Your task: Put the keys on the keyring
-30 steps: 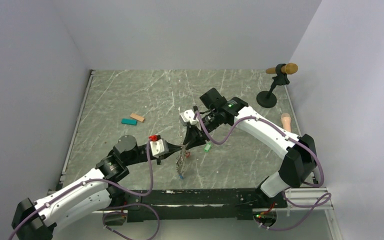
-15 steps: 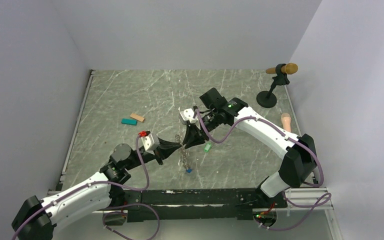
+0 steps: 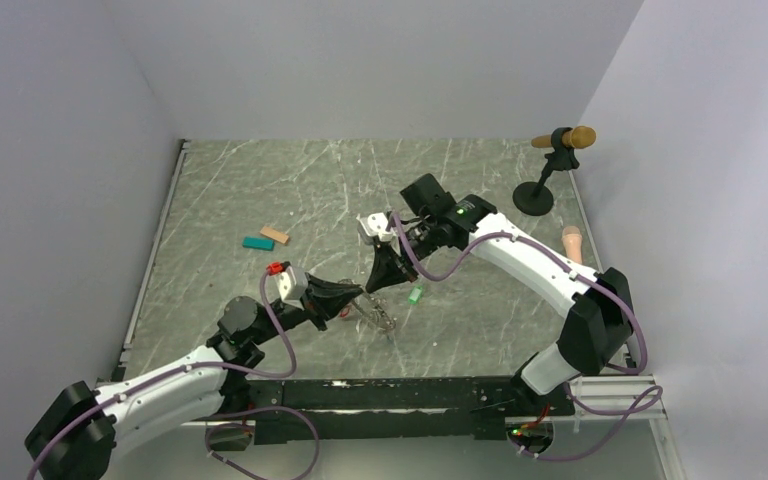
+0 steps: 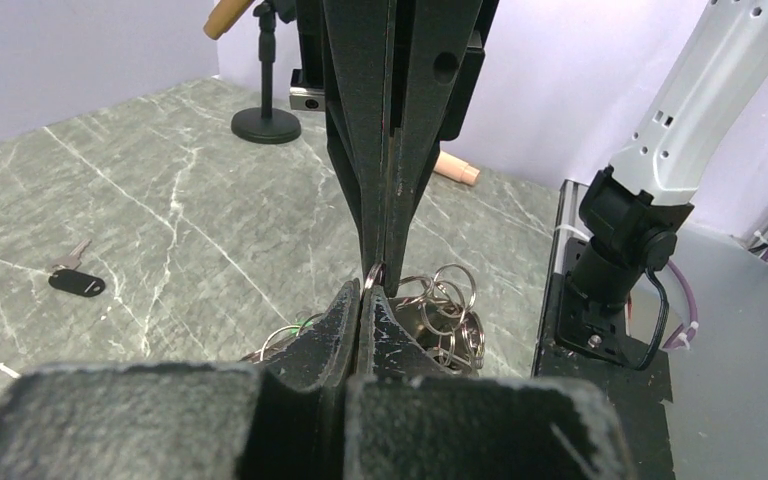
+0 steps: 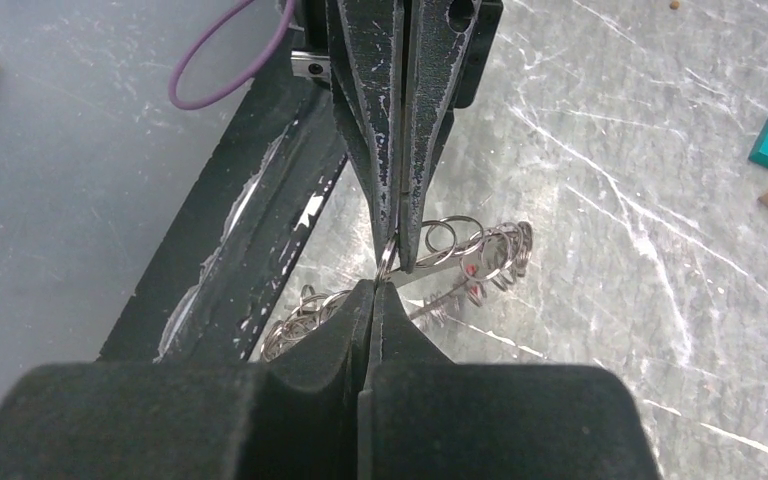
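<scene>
Keyring (image 3: 378, 313), seen from above, sits bunched at the left gripper (image 3: 356, 293) tip, with the green key (image 3: 415, 295) just beyond. The left wrist view shows the left gripper clamped on one keyring loop. In the right wrist view the right gripper (image 5: 370, 288) is pressed together, tip meeting the left gripper; whether it holds anything is unclear.

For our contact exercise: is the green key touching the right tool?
Apart. Top view shows bare table between green key and right tool.
</scene>
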Robot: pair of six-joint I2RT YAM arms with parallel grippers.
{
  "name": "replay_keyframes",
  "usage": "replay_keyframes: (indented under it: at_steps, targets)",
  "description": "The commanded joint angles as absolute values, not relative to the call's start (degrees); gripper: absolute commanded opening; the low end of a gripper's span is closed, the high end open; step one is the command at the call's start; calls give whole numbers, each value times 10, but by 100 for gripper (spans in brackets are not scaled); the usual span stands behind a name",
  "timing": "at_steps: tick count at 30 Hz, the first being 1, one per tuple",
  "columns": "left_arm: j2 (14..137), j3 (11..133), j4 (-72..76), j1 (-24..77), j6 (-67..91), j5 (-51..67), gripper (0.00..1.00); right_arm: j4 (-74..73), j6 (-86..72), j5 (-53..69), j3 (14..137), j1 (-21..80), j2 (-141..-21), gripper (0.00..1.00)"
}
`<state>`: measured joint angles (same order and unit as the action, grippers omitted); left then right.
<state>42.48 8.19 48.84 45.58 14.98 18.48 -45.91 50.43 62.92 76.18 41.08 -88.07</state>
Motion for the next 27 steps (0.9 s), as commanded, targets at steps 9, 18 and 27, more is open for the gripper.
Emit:
replay_keyframes:
  at_steps: [9, 18, 27]
  targets:
    - [313, 143, 310, 452, 105, 153, 65, -599, 529, 548, 880, 416, -925, 0]
    - [337, 253, 50, 455, -80, 189, 60, -825, 554, 342, 1079, 439, -1028, 0]
    - [462, 303, 115, 469, -127, 160, 52, -858, 524, 280, 1151, 454, -1058, 0]
